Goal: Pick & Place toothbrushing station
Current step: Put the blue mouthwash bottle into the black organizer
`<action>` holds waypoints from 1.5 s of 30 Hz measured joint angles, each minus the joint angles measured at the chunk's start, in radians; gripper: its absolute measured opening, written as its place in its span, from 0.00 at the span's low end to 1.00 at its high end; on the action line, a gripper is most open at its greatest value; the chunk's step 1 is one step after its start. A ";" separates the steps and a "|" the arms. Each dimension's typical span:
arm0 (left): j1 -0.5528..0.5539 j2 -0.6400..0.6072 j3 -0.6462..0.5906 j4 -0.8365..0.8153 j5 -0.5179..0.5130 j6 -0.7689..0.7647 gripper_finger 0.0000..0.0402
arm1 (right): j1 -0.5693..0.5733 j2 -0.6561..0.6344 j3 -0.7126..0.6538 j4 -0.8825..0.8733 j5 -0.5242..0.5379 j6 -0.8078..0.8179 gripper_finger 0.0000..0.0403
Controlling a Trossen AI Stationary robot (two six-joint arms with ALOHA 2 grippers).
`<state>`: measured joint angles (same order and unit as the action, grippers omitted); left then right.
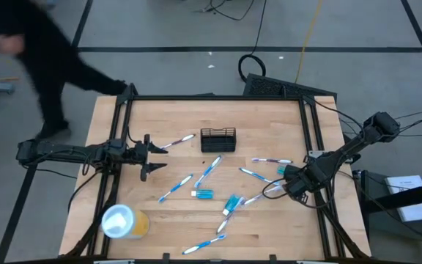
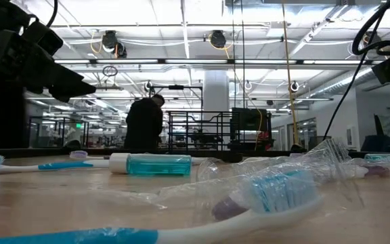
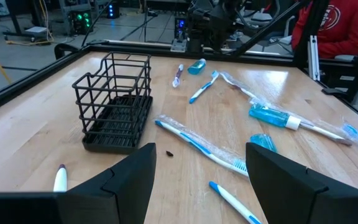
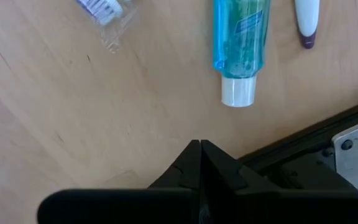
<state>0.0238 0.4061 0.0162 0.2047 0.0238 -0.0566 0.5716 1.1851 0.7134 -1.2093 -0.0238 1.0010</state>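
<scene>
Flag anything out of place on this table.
The black wire-mesh holder stands empty, while toothbrushes and toothpaste tubes lie scattered loose across the wood. Some are in crumpled clear wrap.

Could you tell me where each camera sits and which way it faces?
High: overhead, looking down; both arms, left gripper open, right gripper shut.
Low: tabletop height, facing the room; toothbrush nearest.
Left wrist: past its own open fingers toward the black wire holder.
Right wrist: down onto wood, blue tube.
High and left wrist share the holder.
</scene>
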 joint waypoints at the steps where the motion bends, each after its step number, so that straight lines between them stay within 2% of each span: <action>1: 0.000 0.000 0.000 0.000 0.000 0.000 0.63 | 0.000 0.000 0.000 0.000 0.000 0.000 0.00; 5: 0.000 0.000 0.000 0.000 0.000 0.000 0.63 | 0.000 0.000 -0.001 0.001 0.010 0.007 0.00; 12: 0.000 0.000 0.000 0.005 0.000 -0.001 0.63 | -0.002 0.010 -0.018 0.028 0.091 0.050 0.00; 17: 0.000 0.000 0.000 0.024 0.000 -0.001 0.63 | -0.044 0.015 -0.102 0.258 0.010 0.024 0.00; 20: 0.000 0.000 0.000 0.036 0.000 -0.001 0.63 | -0.076 0.022 -0.152 0.328 -0.018 0.003 0.00; 24: 0.000 0.001 0.000 0.061 -0.003 -0.018 0.63 | -0.081 0.024 -0.159 0.321 -0.012 -0.007 0.00; 29: -0.003 0.048 0.006 0.210 0.002 -0.059 0.63 | -0.081 0.025 -0.106 0.287 0.026 -0.019 0.00; 32: -0.024 0.140 0.048 0.209 -0.015 -0.073 0.60 | -0.078 0.024 -0.052 0.245 0.082 -0.021 0.00; 35: -0.067 0.304 0.127 0.219 -0.057 -0.055 0.55 | -0.072 0.024 -0.001 0.221 0.177 -0.047 0.00; 40: -0.138 0.649 0.353 0.262 -0.062 0.085 0.46 | -0.072 0.009 0.060 0.245 0.352 -0.108 0.00; 45: -0.120 0.951 0.616 0.241 -0.025 0.177 0.42 | -0.048 -0.039 0.090 0.260 0.444 -0.138 0.00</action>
<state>-0.0966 1.3568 0.6325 0.4455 -0.0007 0.1204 0.5241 1.1465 0.8031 -0.9497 0.4205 0.8634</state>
